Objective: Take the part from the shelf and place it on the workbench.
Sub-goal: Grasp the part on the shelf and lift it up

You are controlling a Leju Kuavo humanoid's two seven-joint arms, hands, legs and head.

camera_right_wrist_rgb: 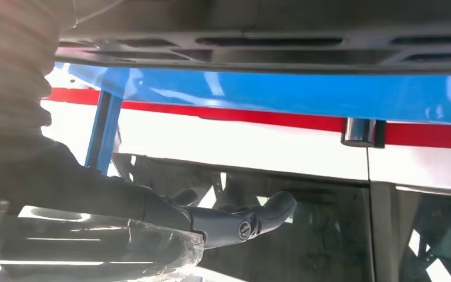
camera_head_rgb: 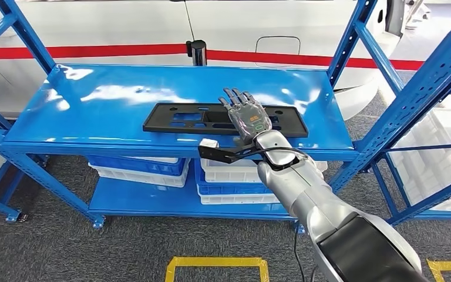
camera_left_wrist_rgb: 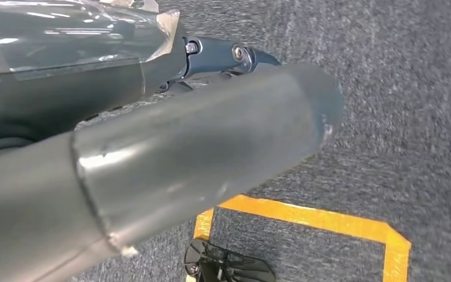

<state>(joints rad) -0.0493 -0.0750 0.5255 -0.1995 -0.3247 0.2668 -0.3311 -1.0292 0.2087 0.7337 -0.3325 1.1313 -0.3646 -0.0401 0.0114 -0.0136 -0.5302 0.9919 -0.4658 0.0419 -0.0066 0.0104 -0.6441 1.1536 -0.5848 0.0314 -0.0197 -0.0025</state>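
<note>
Over the shelf, my right hand hovers fingers spread above the part; next, lower and grasp toward 12 o'clock.

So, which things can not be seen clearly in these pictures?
- Head view: the right hand covers the middle of the black part, so contact is unclear.
- Right wrist view: the part is blurred.
- Left wrist view: the left hand is blurred, its fingers unreadable.
</note>
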